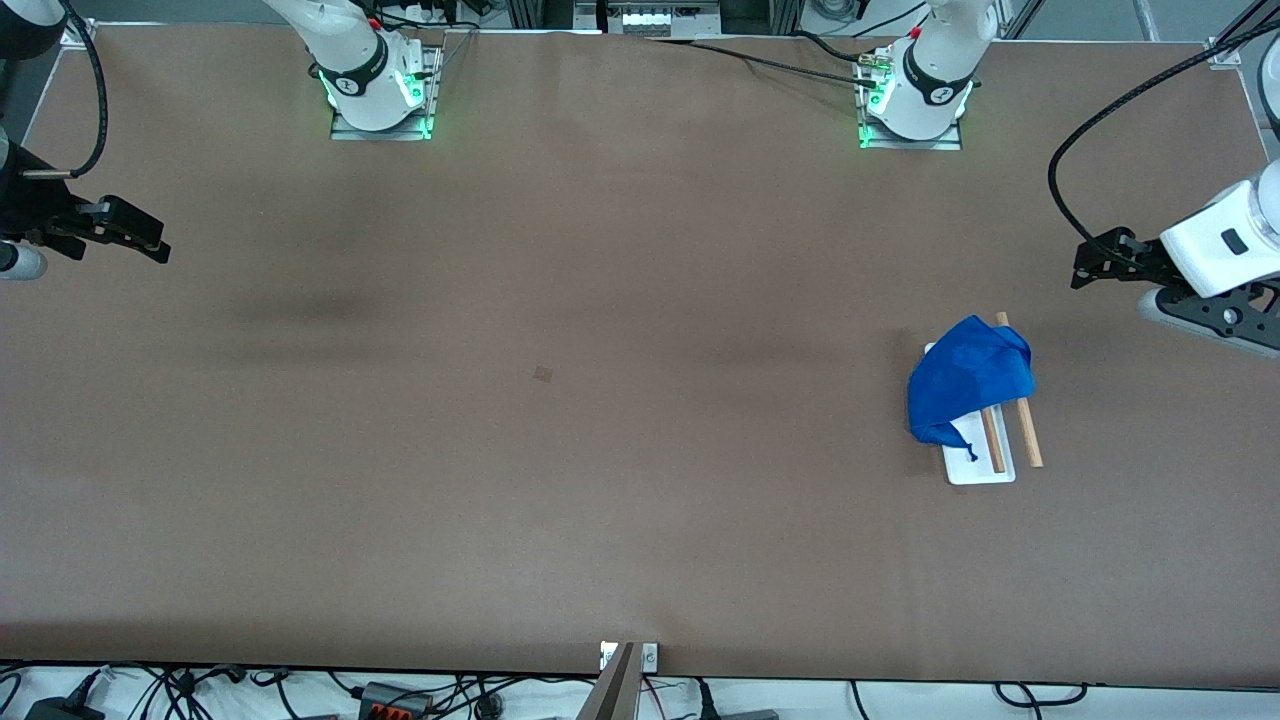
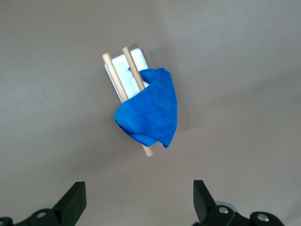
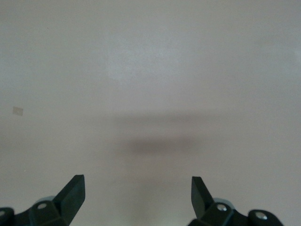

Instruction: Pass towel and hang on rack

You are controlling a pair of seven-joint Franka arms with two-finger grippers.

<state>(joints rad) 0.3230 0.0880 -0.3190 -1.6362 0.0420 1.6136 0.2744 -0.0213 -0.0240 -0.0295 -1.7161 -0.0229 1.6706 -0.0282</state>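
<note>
Well out at the right arm's end of the table, right gripper up in the air over bare brown surface, fingers spread wide with nothing between them; same wide gap between the two dark fingertips in the right wrist view, only tabletop under them. Waiting there, well apart from everything else.

Farther along, a small dark square mark on the tabletop, roughly midway across.

Then, toward the left arm's end, the rack: flat white base resting on the table, two parallel light-brown wooden rods above it. Draped over those rods, the towel, bright royal blue, bunched rather than spread flat, covering the rod ends farther from the front camera and leaving the nearer ends bare. A corner with a thin blue loop hanging down onto the white base. In the left wrist view, towel wrapped across both rods, one rod tip poking out past the cloth, white base showing at the uncovered end.

Last, at the table's edge by the left arm's end, left gripper aloft over bare table near the rack, fingers wide apart and holding nothing, fingertips clear of the towel.
</note>
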